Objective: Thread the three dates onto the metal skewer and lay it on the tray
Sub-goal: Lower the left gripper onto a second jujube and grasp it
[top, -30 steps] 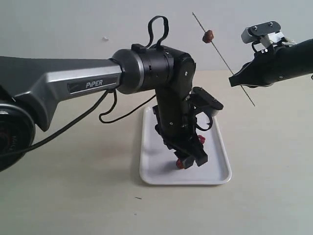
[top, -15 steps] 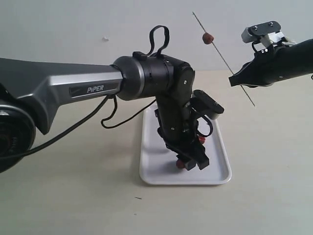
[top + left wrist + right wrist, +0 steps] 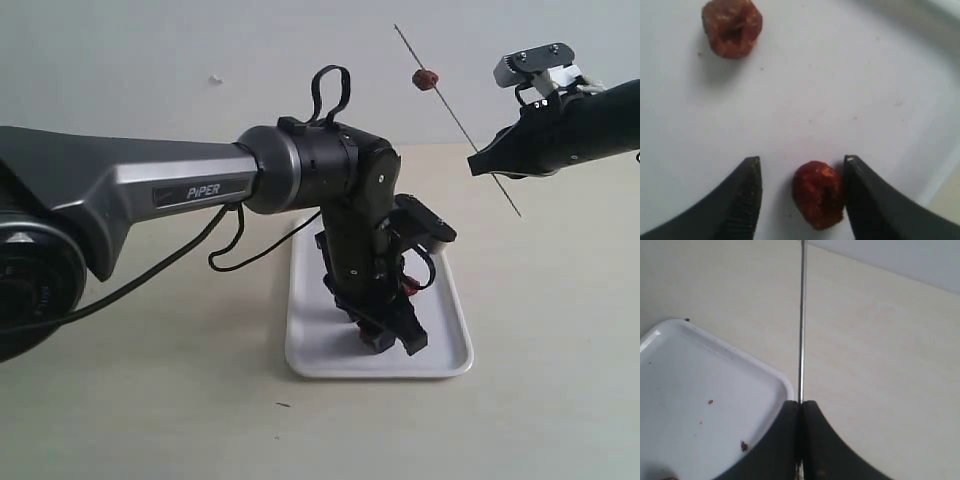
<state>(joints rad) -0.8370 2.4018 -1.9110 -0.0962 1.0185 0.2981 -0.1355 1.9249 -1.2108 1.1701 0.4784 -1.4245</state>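
My right gripper (image 3: 478, 164) is shut on the metal skewer (image 3: 455, 115), which slants up to the left high above the table. One date (image 3: 425, 78) sits threaded near the skewer's upper end. In the right wrist view the skewer (image 3: 802, 320) runs out from between the shut fingers (image 3: 801, 407). My left gripper (image 3: 392, 340) is down on the white tray (image 3: 315, 350), open, with a date (image 3: 818, 194) lying between its fingers and touching one of them. Another date (image 3: 732, 27) lies farther off on the tray (image 3: 840, 75).
The left arm (image 3: 330, 180) stands over the tray and hides much of it in the exterior view. A tray corner (image 3: 715, 385) with small dark crumbs shows in the right wrist view. A beige table (image 3: 150, 400) surrounds the tray.
The left gripper has sunk lower onto the tray and shifted slightly right, now hiding the date it hovered over. The right gripper and skewer have stayed still.
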